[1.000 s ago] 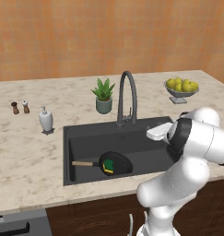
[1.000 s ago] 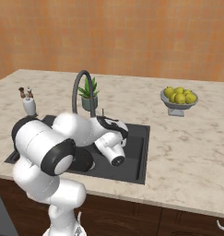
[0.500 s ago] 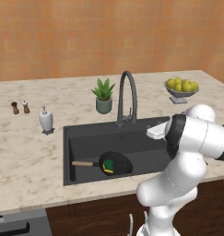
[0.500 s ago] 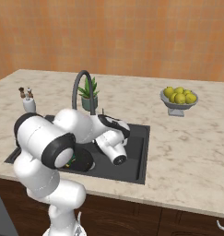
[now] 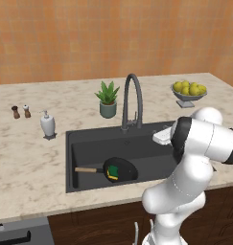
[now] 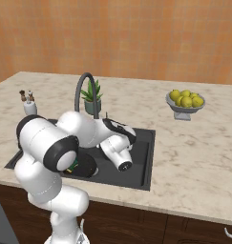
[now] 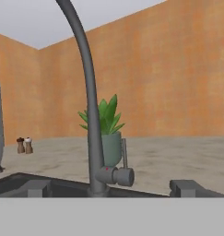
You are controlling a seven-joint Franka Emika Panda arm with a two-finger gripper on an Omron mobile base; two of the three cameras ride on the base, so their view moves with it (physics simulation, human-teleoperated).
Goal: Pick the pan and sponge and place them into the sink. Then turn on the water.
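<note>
The black pan (image 5: pixel 122 171) lies on the floor of the dark sink (image 5: pixel 89 148), its wooden handle (image 5: pixel 87 170) pointing left. The green and yellow sponge (image 5: pixel 112 172) rests in the pan. My gripper (image 7: pixel 112 188) is open and holds nothing. It sits low over the sink's back right, facing the base of the arched faucet (image 5: pixel 132 100). In the hand view the faucet's lever (image 7: pixel 124 156) stands just ahead, between my fingertips (image 7: pixel 37 188). The water is out of view: nothing falls from the spout. My white hand (image 5: pixel 162 137) shows beside the forearm.
A potted plant (image 5: pixel 107 99) stands right behind the faucet. A fruit bowl of lemons (image 5: pixel 188 92) sits at the back right. A white soap dispenser (image 5: pixel 48 125) and salt and pepper shakers (image 5: pixel 20 112) stand left of the sink.
My arm has eased the hand slightly closer to the faucet. The jaws have stayed open. Pan and sponge have not moved.
</note>
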